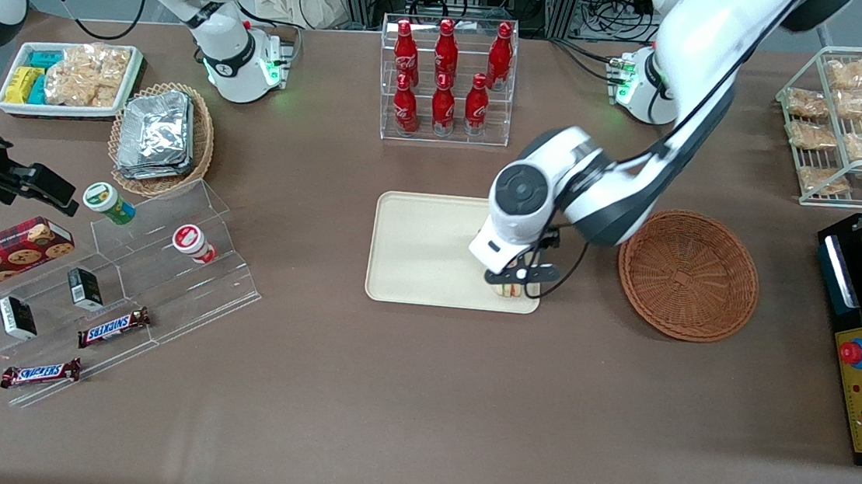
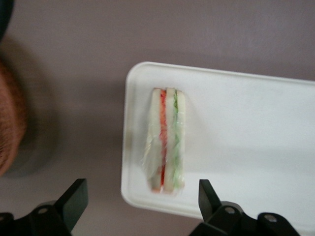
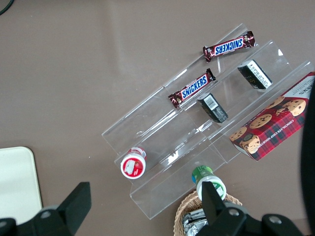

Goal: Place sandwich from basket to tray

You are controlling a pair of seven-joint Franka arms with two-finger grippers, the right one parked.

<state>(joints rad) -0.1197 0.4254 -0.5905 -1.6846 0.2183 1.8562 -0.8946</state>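
- The sandwich (image 2: 166, 140) lies on edge in a corner of the cream tray (image 1: 415, 248), centre of the front view.
- The gripper (image 1: 513, 280) hovers above it, jaws open and clear of it.
- The round wicker basket (image 1: 688, 274) beside the tray holds nothing.
- Placement looks finished; next, the arm should lift straight away.

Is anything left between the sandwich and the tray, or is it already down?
Nothing visible stands between them. The sandwich already lies on the tray, at the corner nearest the basket. The hand hovers above it, fingers open and apart from it.
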